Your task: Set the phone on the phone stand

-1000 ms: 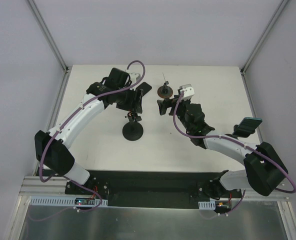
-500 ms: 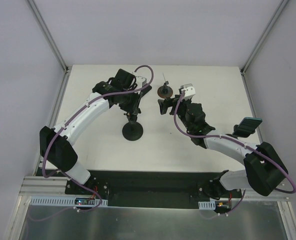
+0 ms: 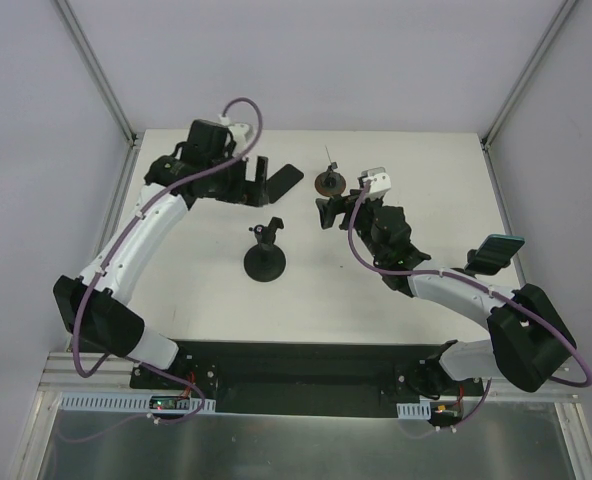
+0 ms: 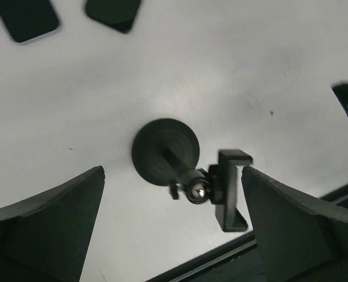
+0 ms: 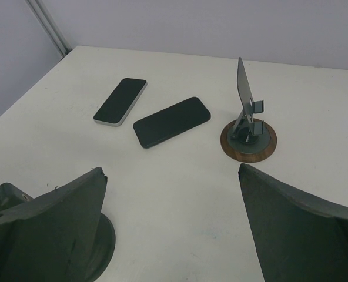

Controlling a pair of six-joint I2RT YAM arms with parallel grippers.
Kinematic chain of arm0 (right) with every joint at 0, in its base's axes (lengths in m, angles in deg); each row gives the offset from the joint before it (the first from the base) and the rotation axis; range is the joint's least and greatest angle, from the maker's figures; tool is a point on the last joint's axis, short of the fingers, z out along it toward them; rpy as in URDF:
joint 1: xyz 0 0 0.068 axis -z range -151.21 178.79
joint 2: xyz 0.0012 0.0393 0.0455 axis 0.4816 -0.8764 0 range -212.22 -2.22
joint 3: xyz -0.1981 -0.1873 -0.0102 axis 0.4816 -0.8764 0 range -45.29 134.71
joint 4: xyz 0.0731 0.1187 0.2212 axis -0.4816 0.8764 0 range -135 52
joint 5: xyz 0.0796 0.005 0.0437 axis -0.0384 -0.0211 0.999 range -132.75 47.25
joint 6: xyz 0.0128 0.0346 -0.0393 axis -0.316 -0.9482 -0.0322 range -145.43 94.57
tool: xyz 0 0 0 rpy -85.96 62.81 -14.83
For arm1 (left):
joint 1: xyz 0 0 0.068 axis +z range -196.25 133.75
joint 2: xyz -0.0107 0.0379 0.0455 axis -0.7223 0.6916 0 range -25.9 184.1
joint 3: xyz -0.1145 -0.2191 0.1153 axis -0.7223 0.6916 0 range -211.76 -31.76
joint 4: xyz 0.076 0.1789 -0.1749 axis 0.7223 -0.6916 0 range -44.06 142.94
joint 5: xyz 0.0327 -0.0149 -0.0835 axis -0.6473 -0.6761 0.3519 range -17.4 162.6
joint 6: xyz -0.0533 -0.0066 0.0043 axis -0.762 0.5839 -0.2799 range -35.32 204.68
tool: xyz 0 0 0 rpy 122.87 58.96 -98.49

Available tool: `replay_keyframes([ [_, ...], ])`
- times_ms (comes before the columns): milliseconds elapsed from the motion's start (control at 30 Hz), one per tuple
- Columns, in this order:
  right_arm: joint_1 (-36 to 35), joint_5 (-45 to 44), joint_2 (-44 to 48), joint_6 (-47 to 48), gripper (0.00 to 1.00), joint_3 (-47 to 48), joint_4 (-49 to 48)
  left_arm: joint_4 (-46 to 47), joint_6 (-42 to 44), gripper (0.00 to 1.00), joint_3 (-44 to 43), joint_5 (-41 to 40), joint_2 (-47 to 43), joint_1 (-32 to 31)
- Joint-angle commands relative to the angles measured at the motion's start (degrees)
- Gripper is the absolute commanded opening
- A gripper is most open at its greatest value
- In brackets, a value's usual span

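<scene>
My left claw (image 3: 258,176) is apart and holds nothing. It hangs over the far tabletop (image 3: 426,170), near a phone (image 5: 171,121) lying flat beside a second phone (image 5: 120,101); I judge I must pick one first. The stand (image 3: 266,258) waits empty, well apart. My right claw (image 5: 171,171) is apart too.

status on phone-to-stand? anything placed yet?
Done: nothing. The silver-edged phone and the black phone lie flat on the table; the clamp stand and the wood-based stand are both empty. In hand: nothing; left end effector and right end effector are open, holding nothing. Left: grasp a phone, seat it on a stand.
</scene>
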Motion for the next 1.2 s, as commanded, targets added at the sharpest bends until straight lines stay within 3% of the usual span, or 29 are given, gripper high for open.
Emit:
replay_keyframes([
  [0, 1.1, 0.4, 2.2, -0.3, 0.97, -0.2, -2.1, 0.8, -13.7, 0.99, -3.3, -0.8, -0.8, 9.1],
  [100, 1.8, 0.6, 2.8, -0.4, 0.97, -0.7, -2.1, -0.1, -16.9, 0.99, -4.6, -2.9, 2.1, 12.4],
  [200, 2.2, 1.4, 3.3, 0.3, 0.97, -0.9, -2.1, -2.4, -14.7, 0.99, -10.0, -2.5, 8.0, 14.6],
  [333, 2.4, 2.6, 3.7, 1.2, 0.97, -1.4, -2.6, -5.0, -11.1, 0.99, -17.3, -6.2, 19.6, 16.2],
  [467, 2.5, 2.7, 3.5, 1.1, 0.97, -1.2, -2.6, -6.3, -10.3, 0.99, -25.4, -3.7, 30.1, 18.5],
  [500, 2.5, 2.9, 3.5, 1.0, 0.96, -1.2, -2.6, -6.2, -9.4, 0.93, -28.7, -3.7, 32.0, 18.4],
  [567, 2.6, 3.1, 3.5, 1.0, 0.97, -1.2, -2.6, -6.3, -7.3, 0.91, -32.4, -6.1, 37.7, 18.5],
  [700, 2.7, 3.9, 3.3, 1.1, 0.97, -1.0, -2.6, -6.4, -4.8, 0.99, -41.2, -7.5, 45.5, 18.4],
  [800, 2.7, 4.2, 3.0, 1.1, 0.97, -0.8, -2.6, -6.4, -2.4, 0.99, -45.3, -5.4, 50.7, 18.4],
  [1167, 2.9, 5.3, 2.2, 0.8, 0.97, -0.3, -2.6, -6.4, -0.6, 0.96, -45.7, -13.9, 57.0, 16.2],
])
